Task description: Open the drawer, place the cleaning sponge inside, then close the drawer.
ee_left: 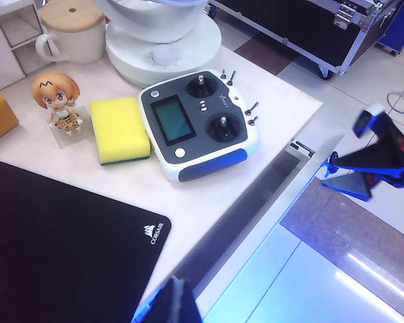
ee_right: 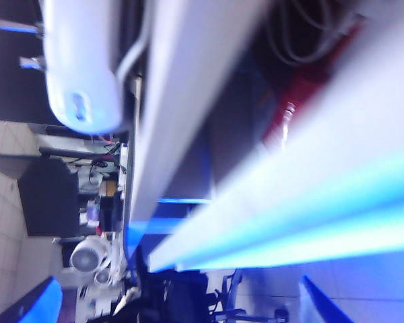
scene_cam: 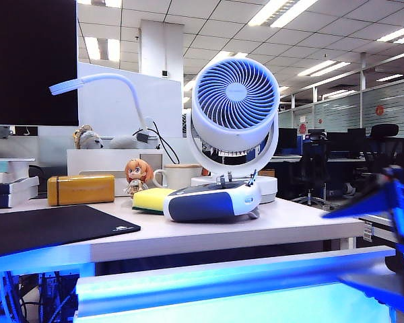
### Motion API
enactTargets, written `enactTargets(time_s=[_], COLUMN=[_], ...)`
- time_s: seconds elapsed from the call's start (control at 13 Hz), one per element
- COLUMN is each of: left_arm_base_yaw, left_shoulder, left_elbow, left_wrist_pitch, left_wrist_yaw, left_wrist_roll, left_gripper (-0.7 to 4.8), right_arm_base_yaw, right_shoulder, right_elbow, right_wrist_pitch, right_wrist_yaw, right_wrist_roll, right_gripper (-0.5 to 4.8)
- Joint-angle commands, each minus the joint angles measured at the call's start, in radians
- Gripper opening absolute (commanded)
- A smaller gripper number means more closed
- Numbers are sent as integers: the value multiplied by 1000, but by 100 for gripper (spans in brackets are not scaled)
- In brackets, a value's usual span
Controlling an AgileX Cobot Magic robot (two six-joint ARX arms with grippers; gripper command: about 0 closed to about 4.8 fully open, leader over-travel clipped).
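Your right gripper [scene_cam: 390,222], blue and blurred, hangs off the right end of the wide white, blue-tinted drawer [scene_cam: 229,282], which stands pulled out below the pale desk top [scene_cam: 256,229]. Its two fingers are spread wide with nothing between them; in the right wrist view the blue fingertips [ee_right: 34,303] sit far apart at the frame's corners, and the drawer front [ee_right: 289,222] runs across as a bright blurred band beyond them.

From that gripper, the small flat yellow cleaning sponge with a thin green layer [scene_cam: 150,199] lies well apart, up on the desk and across toward the other arm's side, not inside the drawer. In the left wrist view the sponge [ee_left: 119,129] sits touching or just beside the white-and-navy handheld controller with two sticks [ee_left: 198,124], which lies between it and your right gripper [ee_left: 374,158].

Your left gripper [ee_left: 168,304] shows only as a dark and blue tip over the drawer's near edge; it is pressed together with nothing in it. Beside it lies the black mouse mat [ee_left: 54,249]. A small orange-haired figurine [ee_left: 57,99] stands just beyond the sponge.
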Motion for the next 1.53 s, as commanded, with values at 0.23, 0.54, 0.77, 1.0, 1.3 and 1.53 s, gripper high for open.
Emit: enactTargets(time_s=[0.23, 0.54, 0.77, 1.0, 1.3, 1.53], left_arm_base_yaw=[1, 1, 1, 1, 1, 1], left_shoulder=[-2, -2, -2, -2, -2, -2], left_elbow=[5, 5, 5, 5, 5, 5], left_wrist_pitch=[10, 10, 10, 11, 11, 14], left_wrist_yaw=[5, 5, 6, 6, 7, 10], left_wrist_roll=[0, 0, 0, 0, 0, 0], left_gripper=[-5, -5, -5, -5, -5, -5], right_arm_base_yaw=[-130, -138, -82, -5, 160, 228], right_shoulder=[-54, -164, -281, -473, -749, -755], right_elbow=[-116, -79, -14, 31, 180, 297], right_wrist_pitch=[16, 16, 16, -58, -910, -1324], right_wrist_yaw=[-5, -8, 45, 186, 445, 607], right_wrist_roll=[-71, 186, 118, 21, -555, -817], right_gripper=[479, 41, -5, -5, -5, -5])
